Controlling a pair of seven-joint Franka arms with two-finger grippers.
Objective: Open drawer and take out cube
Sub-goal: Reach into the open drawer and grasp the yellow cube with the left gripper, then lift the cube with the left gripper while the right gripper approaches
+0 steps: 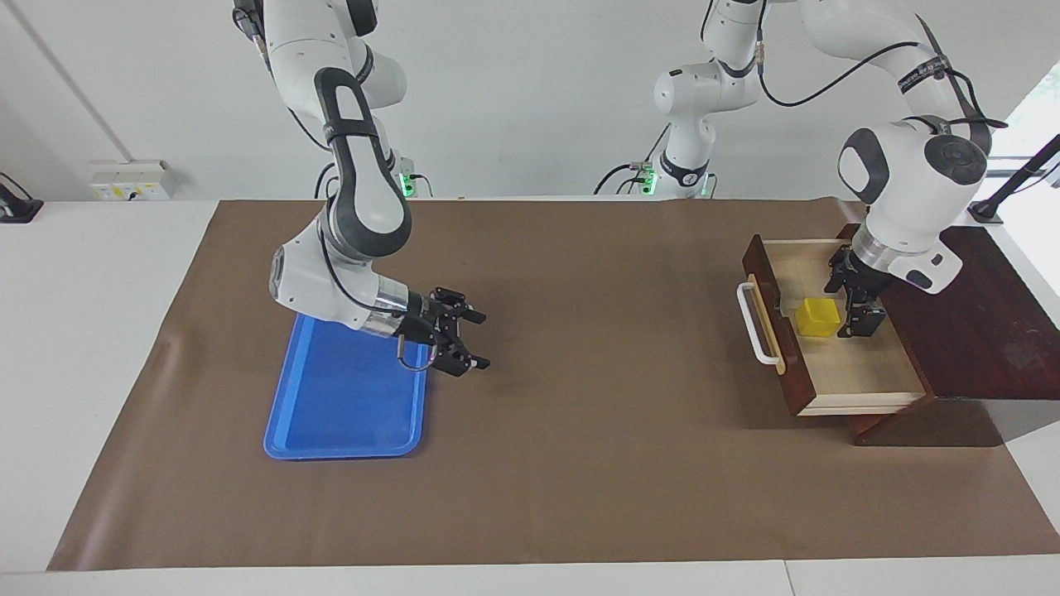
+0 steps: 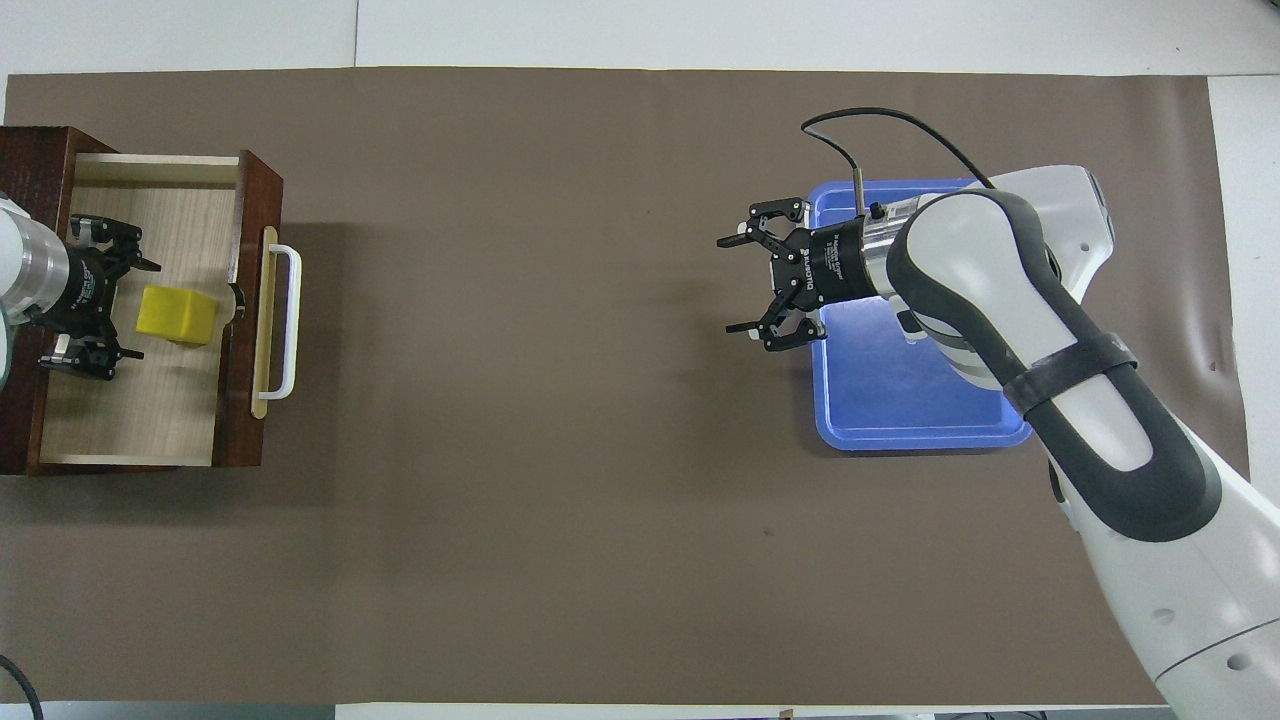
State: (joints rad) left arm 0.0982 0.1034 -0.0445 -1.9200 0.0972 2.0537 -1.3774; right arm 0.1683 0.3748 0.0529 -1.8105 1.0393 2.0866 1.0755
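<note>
Left pincer (image 1: 861, 308) spread wide inside drawer (image 1: 836, 364), beside cube (image 1: 817, 317), empty.

Left arm comes down from its base in a high arc, elbow up, wrist bent so the forearm drops steeply toward the left arm's end of the table. Left gripper (image 1: 861, 306) (image 2: 100, 305) hangs low, pointed downward, its two black fingers (image 1: 869, 319) spread wide apart with nothing between them. Right arm folds down hard at the elbow, forearm tucked low and running almost level above the table. Right gripper (image 1: 472, 339) (image 2: 745, 285) points sideways toward the table's middle, clear of the surface, its fingers (image 2: 742, 327) splayed wide, nothing in its grasp.
</note>
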